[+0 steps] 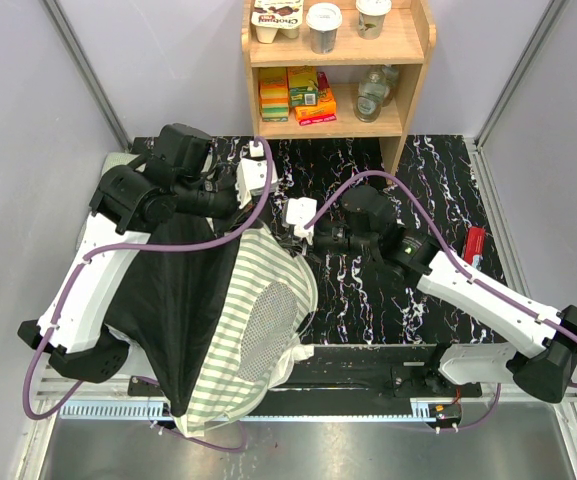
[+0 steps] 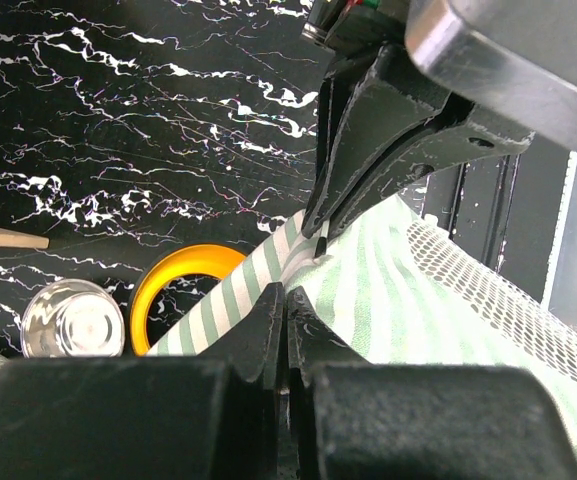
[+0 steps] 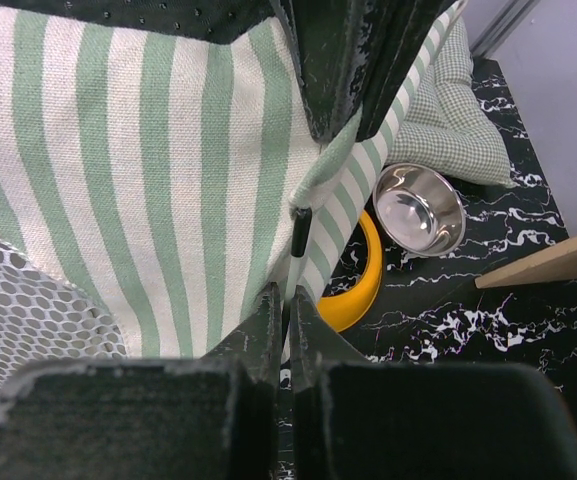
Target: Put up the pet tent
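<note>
Black marbled table (image 1: pixel 438 180), wooden shelf (image 1: pixel 408 45) behind; I read "Chobani" on a pack (image 1: pixel 276 14) up top. The pet tent (image 1: pixel 258 310) drapes over the near-left edge. My left gripper (image 2: pixel 286 305) and right gripper (image 3: pixel 288 300), both pressed together, pinch its striped top edge
</note>
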Controlling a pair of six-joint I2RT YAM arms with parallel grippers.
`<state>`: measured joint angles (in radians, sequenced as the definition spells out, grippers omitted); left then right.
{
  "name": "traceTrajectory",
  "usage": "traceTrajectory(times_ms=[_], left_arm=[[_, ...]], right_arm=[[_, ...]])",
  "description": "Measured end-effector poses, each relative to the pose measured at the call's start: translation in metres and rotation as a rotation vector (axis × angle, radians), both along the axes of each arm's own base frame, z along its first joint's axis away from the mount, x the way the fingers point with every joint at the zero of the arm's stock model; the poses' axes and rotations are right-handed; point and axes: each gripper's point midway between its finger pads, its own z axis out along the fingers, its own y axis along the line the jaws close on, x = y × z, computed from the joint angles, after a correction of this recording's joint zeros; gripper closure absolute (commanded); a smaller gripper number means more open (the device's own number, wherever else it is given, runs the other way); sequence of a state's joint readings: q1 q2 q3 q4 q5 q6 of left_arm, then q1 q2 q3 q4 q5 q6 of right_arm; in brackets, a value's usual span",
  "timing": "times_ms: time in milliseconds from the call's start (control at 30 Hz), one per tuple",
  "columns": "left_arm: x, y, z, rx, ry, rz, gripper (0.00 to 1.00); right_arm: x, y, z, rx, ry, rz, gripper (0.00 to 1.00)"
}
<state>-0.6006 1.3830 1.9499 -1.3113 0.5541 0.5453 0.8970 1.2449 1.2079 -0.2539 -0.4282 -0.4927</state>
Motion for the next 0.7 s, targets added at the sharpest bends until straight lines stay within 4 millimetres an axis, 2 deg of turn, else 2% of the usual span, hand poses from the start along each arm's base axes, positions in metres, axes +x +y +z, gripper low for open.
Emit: traceTrajectory(times_ms=[300, 700], left_arm=[[-0.0090, -0.0091, -0.0013, 0.013, -0.015, -0.042, 1.00], [-0.0077, -0.0085, -0.0052, 0.028, -0.014, -0.034, 1.00]], right_arm=[[0.0003, 0.0009, -0.0009, -0.017, 0.014, 0.002, 1.00], [0.0061, 0.0002, -0.0011, -0.032, 0.029, -0.033, 1.00]])
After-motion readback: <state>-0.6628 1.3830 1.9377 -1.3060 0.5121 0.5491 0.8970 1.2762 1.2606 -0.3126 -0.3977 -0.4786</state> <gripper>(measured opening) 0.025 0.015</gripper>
